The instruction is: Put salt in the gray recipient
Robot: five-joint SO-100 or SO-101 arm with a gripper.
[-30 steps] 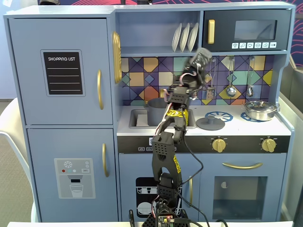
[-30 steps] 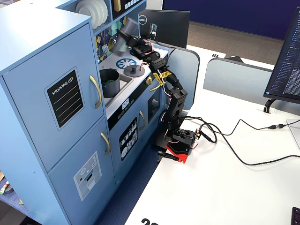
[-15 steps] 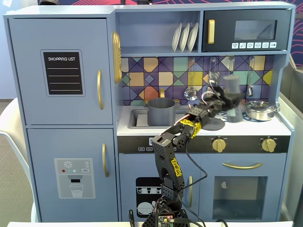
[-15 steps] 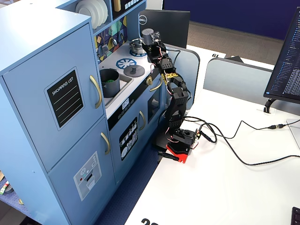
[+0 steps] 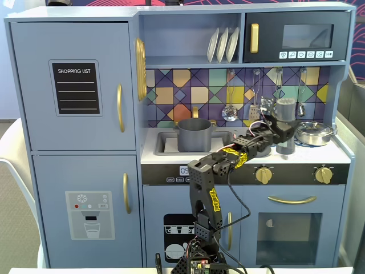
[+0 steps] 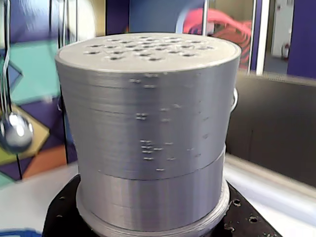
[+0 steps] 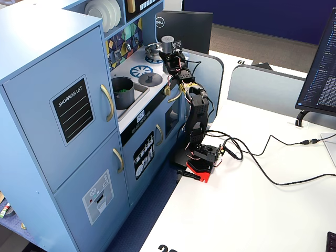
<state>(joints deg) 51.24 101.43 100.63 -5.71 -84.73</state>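
The salt is a tall gray shaker standing upright at the right of the counter, beside the steel pan. In the wrist view the salt fills the frame, its perforated flat top level. My gripper is shut on the shaker's lower part, and black finger parts show on both sides of its base. From the side, the salt rises above the gripper. The gray recipient sits in the sink, well to the left of the gripper. It holds something green inside.
A flat gray lid lies in front of the blue burner between pot and gripper. A shiny steel pan stands on the right burner. Utensils hang on the tiled back wall. The shelf with plates is overhead.
The arm swung right from above the pot to the counter by the steel pan. It carried the shaker, which went from tilted to upright and came down lower.
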